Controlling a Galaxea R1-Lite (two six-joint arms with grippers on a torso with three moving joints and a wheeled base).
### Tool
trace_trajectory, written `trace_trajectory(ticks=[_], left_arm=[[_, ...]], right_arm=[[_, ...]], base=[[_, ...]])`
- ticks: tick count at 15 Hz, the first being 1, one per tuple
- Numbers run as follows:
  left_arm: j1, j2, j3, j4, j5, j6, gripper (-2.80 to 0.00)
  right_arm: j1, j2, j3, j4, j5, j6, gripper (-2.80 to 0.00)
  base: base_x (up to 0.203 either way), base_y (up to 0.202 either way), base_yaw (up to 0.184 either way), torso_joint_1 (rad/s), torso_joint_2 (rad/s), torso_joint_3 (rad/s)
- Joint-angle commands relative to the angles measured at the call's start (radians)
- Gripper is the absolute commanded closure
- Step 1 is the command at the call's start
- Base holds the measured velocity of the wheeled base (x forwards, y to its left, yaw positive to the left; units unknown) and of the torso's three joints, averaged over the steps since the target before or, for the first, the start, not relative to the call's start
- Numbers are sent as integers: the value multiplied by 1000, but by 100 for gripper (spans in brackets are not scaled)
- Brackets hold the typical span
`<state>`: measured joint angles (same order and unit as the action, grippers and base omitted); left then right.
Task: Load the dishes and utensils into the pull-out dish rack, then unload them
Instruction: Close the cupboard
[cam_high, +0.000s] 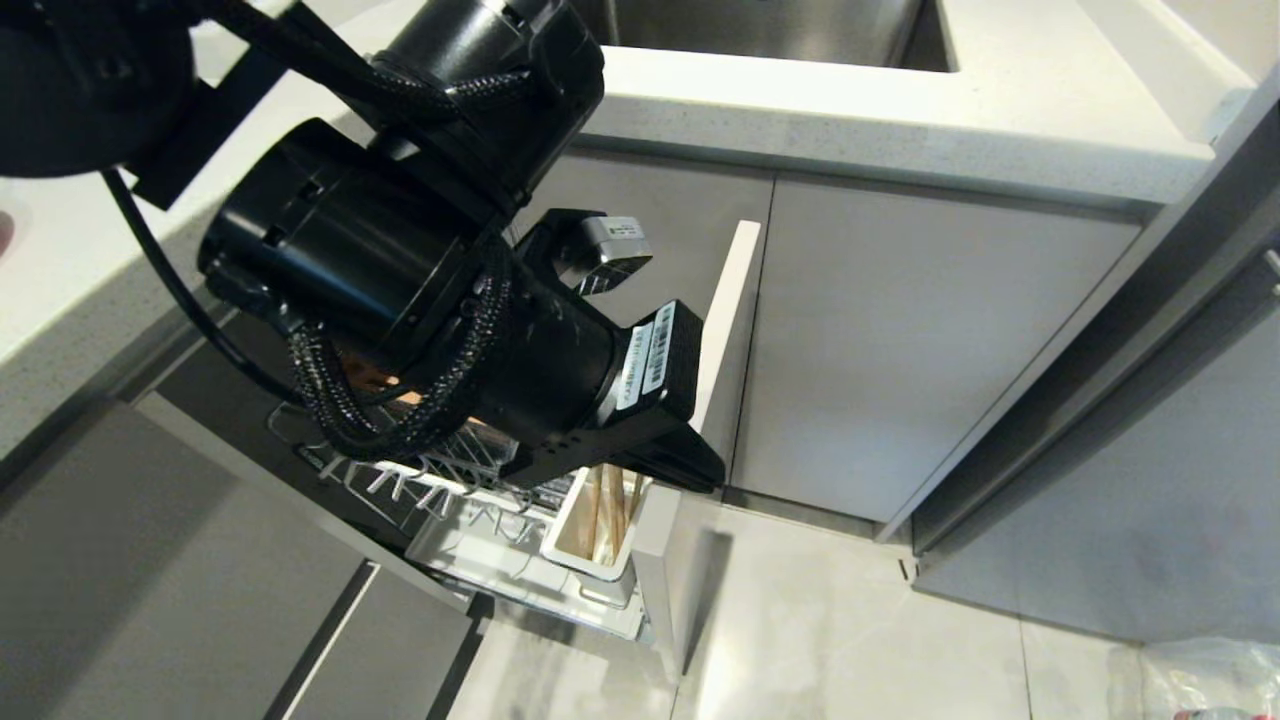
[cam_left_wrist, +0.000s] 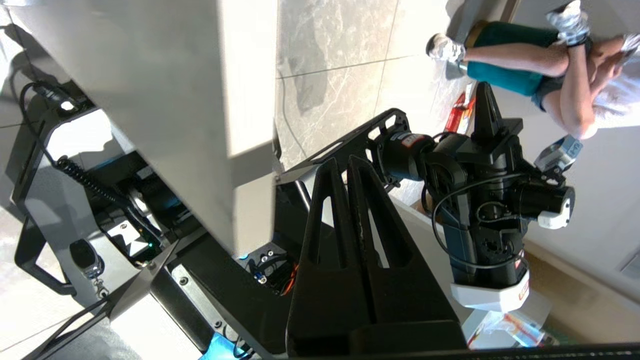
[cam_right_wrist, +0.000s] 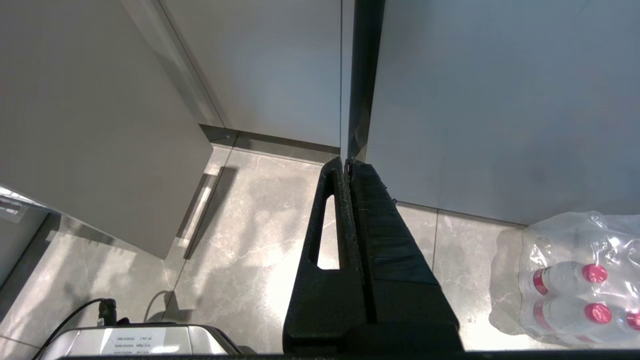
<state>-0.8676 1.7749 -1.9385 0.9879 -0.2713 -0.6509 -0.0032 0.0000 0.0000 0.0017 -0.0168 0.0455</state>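
The pull-out dish rack (cam_high: 455, 492) stands drawn out from the cabinet, mostly hidden behind my left arm. Its white caddy (cam_high: 578, 545) holds the wooden chopsticks (cam_high: 606, 508) upright. A patch of pinkish dish (cam_high: 368, 380) shows through the arm's cables; which dish it is I cannot tell. The fork is hidden. My left gripper (cam_high: 706, 470) (cam_left_wrist: 340, 162) hangs shut and empty above the caddy end, close beside the rack's pale grey front panel (cam_high: 722, 320) (cam_left_wrist: 200, 110). My right gripper (cam_right_wrist: 346, 162) is shut on nothing, parked low and pointing level.
White countertop (cam_high: 900, 130) with a sink (cam_high: 760, 25) lies above closed cabinet doors (cam_high: 900, 350). A tall grey cabinet (cam_high: 1150, 450) stands to the right. A pack of water bottles (cam_right_wrist: 565, 280) sits on the tiled floor. A person (cam_left_wrist: 550, 75) sits behind me.
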Motion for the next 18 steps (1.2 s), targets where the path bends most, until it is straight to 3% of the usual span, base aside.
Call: trace_trajectory(ticks=[1,11,18], left_arm=[[-7,11,0,5,-2,-3,0],[-20,62,6,3,31,8,0],[-14,28,7,9,255,40,0]], right_arm=[[0,0,2,0,0,-1,0],[0,0,2,0,0,0,0],[0,0,2,0,0,0,0]], base=[[0,0,0,0,0,0],[0,0,0,0,0,0],[0,0,0,0,0,0]])
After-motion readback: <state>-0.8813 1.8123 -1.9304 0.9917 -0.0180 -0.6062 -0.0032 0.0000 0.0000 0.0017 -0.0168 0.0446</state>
